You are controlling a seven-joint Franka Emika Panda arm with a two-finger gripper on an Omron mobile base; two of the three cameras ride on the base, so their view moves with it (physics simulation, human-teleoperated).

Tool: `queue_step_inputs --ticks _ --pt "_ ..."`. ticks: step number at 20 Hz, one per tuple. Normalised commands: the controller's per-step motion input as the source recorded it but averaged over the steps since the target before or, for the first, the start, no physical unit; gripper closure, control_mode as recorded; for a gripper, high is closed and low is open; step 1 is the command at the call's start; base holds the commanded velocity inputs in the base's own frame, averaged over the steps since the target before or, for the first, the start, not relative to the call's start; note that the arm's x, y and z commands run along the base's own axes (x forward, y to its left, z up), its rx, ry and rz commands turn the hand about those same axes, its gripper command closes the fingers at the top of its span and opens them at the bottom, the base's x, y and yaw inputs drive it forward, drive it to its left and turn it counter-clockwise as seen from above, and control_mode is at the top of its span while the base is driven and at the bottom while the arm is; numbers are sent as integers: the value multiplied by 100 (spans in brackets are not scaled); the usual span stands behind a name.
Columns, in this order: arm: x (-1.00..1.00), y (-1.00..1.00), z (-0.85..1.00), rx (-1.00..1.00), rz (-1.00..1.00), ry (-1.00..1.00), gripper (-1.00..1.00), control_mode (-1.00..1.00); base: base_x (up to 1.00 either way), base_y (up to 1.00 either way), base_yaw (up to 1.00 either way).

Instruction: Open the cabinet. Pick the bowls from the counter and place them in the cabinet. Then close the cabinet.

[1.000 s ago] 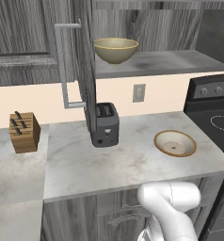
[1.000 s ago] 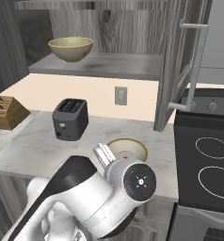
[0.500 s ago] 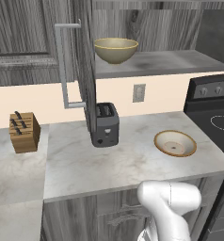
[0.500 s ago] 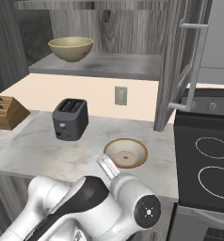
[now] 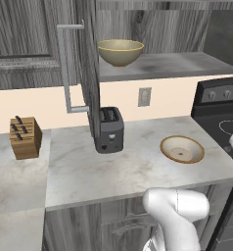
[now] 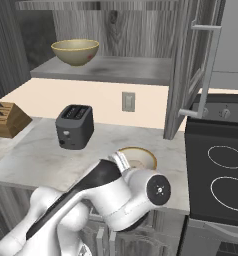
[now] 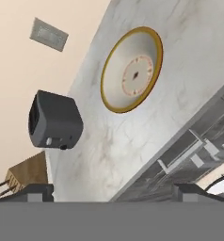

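Your gripper (image 7: 111, 190) hangs with jaws wide apart and empty, off the counter's (image 5: 128, 169) near edge. The tan-rimmed bowl (image 5: 182, 149) sits right of the toaster (image 5: 109, 130); the olive-yellow bowl (image 5: 120, 52) rests inside the open cabinet (image 5: 167, 63).

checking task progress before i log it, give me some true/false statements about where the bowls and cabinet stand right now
1. The olive-yellow bowl sits on the cabinet shelf. True.
2. The tan-rimmed bowl is on the shelf too. False: it rests on the counter.
3. The cabinet doors are shut. False: both stand open.
4. The end effector holds nothing, jaws apart. True.
5. The toaster lies tipped over. False: it stands upright.
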Motion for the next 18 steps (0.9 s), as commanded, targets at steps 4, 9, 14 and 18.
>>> queue_step_inputs --ticks 4,9,14,18 --pt "24 0 0 4 4 16 -100 -100 0 0 0" --pt "13 0 -22 0 6 1 -100 -100 0 0 0" --pt "0 0 -50 0 8 -3 -100 -100 0 0 0" --pt "17 0 -26 0 7 -2 -100 -100 0 0 0"
